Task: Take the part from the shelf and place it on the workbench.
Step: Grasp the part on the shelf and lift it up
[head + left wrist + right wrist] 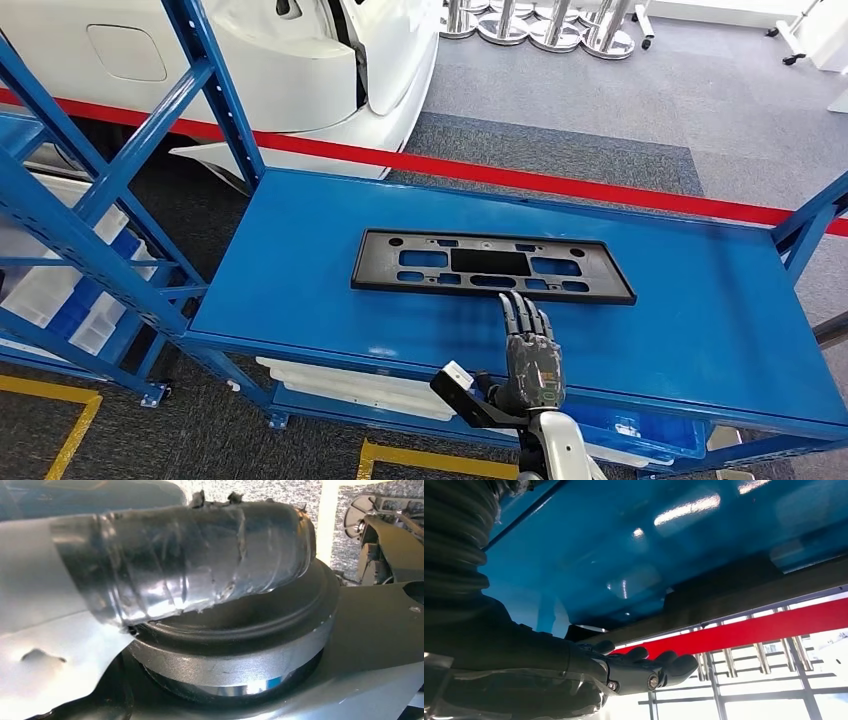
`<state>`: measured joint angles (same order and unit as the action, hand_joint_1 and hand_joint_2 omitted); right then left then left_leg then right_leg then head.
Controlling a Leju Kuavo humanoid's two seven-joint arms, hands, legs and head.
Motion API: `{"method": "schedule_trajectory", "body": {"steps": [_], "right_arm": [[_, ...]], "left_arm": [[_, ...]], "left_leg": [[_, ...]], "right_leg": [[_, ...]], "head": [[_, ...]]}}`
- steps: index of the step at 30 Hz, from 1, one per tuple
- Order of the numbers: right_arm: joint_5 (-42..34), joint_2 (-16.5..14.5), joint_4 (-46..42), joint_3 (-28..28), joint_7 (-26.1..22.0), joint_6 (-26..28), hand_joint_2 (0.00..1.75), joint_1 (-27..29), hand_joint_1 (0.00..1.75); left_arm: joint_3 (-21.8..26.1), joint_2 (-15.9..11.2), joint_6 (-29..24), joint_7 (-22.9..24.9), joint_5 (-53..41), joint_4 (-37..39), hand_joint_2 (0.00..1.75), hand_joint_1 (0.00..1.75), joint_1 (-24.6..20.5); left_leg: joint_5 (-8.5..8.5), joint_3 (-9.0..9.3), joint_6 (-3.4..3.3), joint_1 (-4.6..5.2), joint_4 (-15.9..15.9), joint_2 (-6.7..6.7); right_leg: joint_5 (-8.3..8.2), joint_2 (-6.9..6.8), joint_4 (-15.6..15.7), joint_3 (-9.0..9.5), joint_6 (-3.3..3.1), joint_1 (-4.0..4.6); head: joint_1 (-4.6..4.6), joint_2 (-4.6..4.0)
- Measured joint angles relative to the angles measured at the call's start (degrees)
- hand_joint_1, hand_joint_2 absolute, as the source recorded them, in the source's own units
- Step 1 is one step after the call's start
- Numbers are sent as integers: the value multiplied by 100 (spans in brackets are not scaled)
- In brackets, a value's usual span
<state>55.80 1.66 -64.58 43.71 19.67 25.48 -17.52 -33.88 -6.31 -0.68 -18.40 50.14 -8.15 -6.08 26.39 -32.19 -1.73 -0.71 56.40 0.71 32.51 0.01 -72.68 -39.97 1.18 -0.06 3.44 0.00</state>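
Head view shows the flat black rectangular plastic frame part (492,266) lying mid blue shelf (300,290), the right robot hand (528,345) at its six o'clock edge, fingers extended, holding nothing, so a shallow edge grip may let it slip.

Grey carpet floor (600,90) spreads wide at twelve o'clock, a darker grey patch set into it nearer in. A bright red stripe (560,180) cuts straight across from nine o'clock to three. Up at eleven sits a glossy white car body (300,70), with shiny chrome stand bases (540,22) clustered at one o'clock. Yellow floor tape (75,435) marks the corner at seven o'clock. Blue steel uprights (60,225) rise at nine, white plastic bins (45,285) tucked behind them.
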Motion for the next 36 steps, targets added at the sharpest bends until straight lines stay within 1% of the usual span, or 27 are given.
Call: {"method": "schedule_trajectory", "body": {"steps": [1,3,4,5,7,9,10,11,13,14,15,16,18,19,20,22,25,26,28,29,30,31,32,33,34,35,36], "right_arm": [[-1,7,16,-3,1,6,175,-5,0],[-2,16,39,-16,6,8,175,-21,0],[-2,20,46,-25,11,8,175,-29,0],[-2,23,54,-33,15,7,175,-36,0],[-3,27,66,-54,21,7,175,-47,0],[-6,25,72,-77,29,2,175,-48,0],[-7,21,73,-86,34,-5,175,-49,0],[-8,19,76,-91,39,-16,175,-49,0],[-10,17,90,-95,42,-33,175,-47,0],[-10,17,97,-95,42,-37,175,-44,0],[-10,16,104,-95,42,-37,175,-41,0],[-10,16,109,-95,42,-37,175,-41,0],[-7,15,116,-96,42,-35,175,-40,0],[-5,16,120,-97,42,-31,175,-40,0],[-3,16,122,-99,42,-23,175,-42,0],[-1,17,127,-103,42,-8,175,-45,0],[1,22,131,-109,42,8,175,-50,0],[1,25,134,-112,42,10,175,-52,0],[1,32,144,-116,49,11,175,-50,0],[2,34,150,-119,57,11,175,-47,0],[4,39,156,-122,69,11,175,-43,0],[7,48,160,-127,83,11,175,-40,0],[10,60,163,-134,96,11,175,-39,0],[13,73,164,-145,109,10,175,-41,0],[14,88,165,-161,122,6,175,-46,0],[16,100,165,-178,132,-2,175,-56,0],[19,114,165,-200,141,-13,175,-69,0]], "left_arm": [[0,-1,1,4,-1,0,0,0,0],[0,2,3,6,-1,0,0,0,-1],[0,5,5,6,-1,0,0,0,-2],[-1,7,7,6,-1,0,0,0,-3],[-3,5,8,6,-1,0,0,0,-3],[-4,-5,5,7,-2,1,0,0,-1],[-4,-10,3,11,-2,1,0,0,-1],[-4,-17,1,20,-2,2,0,0,-7],[-4,-29,0,40,-2,2,0,0,-30],[-4,-37,0,49,-2,2,0,0,-40],[-5,-44,0,55,-2,2,0,0,-44],[-5,-48,-2,58,-2,3,0,0,-42],[-7,-54,-10,60,-2,7,0,0,-25],[-7,-56,-19,58,-2,10,0,0,-15],[-7,-57,-27,57,-2,13,0,0,-7],[-7,-56,-40,56,-2,15,0,0,-3],[-7,-50,-44,55,-2,14,0,0,-3],[-7,-48,-45,53,-2,13,0,0,-2],[-7,-47,-50,56,-2,13,0,0,0],[-7,-47,-51,62,-3,13,0,0,2],[-10,-47,-52,70,-3,13,0,0,3],[-15,-47,-53,78,-4,13,0,0,3],[-21,-47,-52,81,-6,13,0,0,4],[-26,-46,-52,82,-7,13,0,0,4],[-30,-43,-50,81,-9,13,0,0,2],[-32,-38,-46,81,-11,12,0,0,-1],[-33,-33,-42,77,-17,11,0,0,-2]], "left_leg": [[7,17,-1,8,0,5],[24,55,8,24,-3,14],[35,64,22,33,-4,18],[45,66,45,37,-8,19],[63,75,107,41,-32,13],[110,99,172,44,-15,0],[193,49,200,48,110,-4],[331,-73,223,50,366,-5],[647,-471,248,51,1091,-6],[720,-645,255,52,1383,-6],[691,-729,258,52,1499,-6],[557,-703,258,52,1403,-7],[115,-412,245,50,736,-12],[-40,-243,223,52,362,-17],[-124,-126,190,56,105,-20],[-97,-50,107,67,-63,-15],[-62,48,6,44,-63,-6],[-54,94,-18,32,-65,-7],[-34,132,-44,31,-67,-7],[-22,137,-49,36,-66,-6],[-6,151,-53,43,-65,-3],[15,175,-56,53,-65,2],[38,211,-56,67,-65,7],[62,249,-56,80,-68,12],[83,283,-52,92,-73,17],[97,298,-40,94,-81,24],[106,299,-18,89,-97,27]], "right_leg": [[-176,1,229,91,-32,3],[-587,4,1065,479,-143,29],[-702,-3,1409,638,-187,47],[-753,-8,1629,736,-216,64],[-734,-16,1732,771,-237,82],[-760,-9,1829,843,-276,50],[-779,-11,1889,893,-298,32],[-795,-15,1940,938,-314,15],[-783,-29,1959,966,-334,19],[-768,-32,1956,974,-337,21],[-749,-31,1954,991,-338,24],[-725,-26,1952,1018,-336,24],[-660,-9,1937,1090,-311,23],[-613,-1,1909,1112,-285,34],[-572,4,1889,1128,-257,44],[-525,8,1836,1145,-200,62],[-441,8,1668,1103,-122,54],[-332,7,1459,1000,-86,42],[-38,4,734,593,-14,9],[62,4,380,361,4,-4],[65,5,177,190,4,-8],[-42,5,180,114,-16,-5],[-256,6,416,154,-60,6],[-527,7,797,270,-127,29],[-729,6,1175,398,-203,59],[-827,7,1486,500,-270,91],[-861,9,1672,562,-319,118]], "head": [[0,0],[1,0],[2,0],[2,0],[1,0],[9,0],[17,0],[28,0],[38,0],[40,0],[40,0],[41,0],[42,0],[43,0],[37,0],[32,0],[21,0],[9,0],[-16,0],[-20,0],[-19,0],[-21,0],[-20,0],[-20,0],[-12,0],[-4,0],[-1,0]]}}
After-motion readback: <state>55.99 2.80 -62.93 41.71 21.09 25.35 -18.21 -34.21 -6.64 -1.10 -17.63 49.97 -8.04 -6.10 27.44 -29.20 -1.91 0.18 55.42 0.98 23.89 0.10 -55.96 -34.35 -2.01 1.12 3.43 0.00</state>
